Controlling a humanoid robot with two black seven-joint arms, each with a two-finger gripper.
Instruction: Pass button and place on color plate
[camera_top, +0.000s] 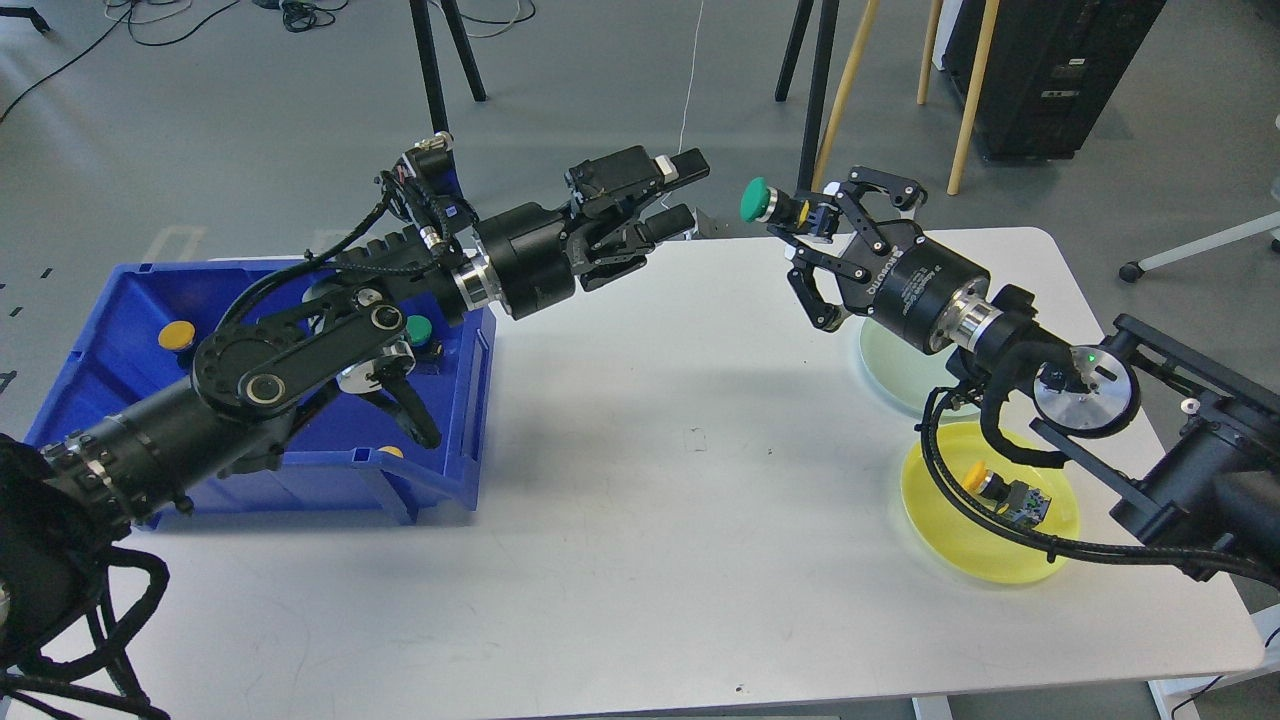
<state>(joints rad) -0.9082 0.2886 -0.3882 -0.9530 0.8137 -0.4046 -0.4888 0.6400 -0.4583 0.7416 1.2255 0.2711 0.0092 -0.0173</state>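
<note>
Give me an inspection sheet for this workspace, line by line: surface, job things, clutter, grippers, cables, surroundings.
Surface: white table, a faint mark near its middle.
Job's things: green button held in the air; yellow button lying on the yellow plate; pale green plate behind it, partly hidden by the arm; blue bin at the left holding more buttons.
Clutter: nothing seen.
Grippers: right gripper shut on the green button; left gripper facing it, fingers apart, holding nothing.
Cables: black cables along both arms, one bundle crossing the yellow plate; loose wires on the floor.
Surroundings: grey floor, stand legs, wooden legs, black cabinet.
</note>
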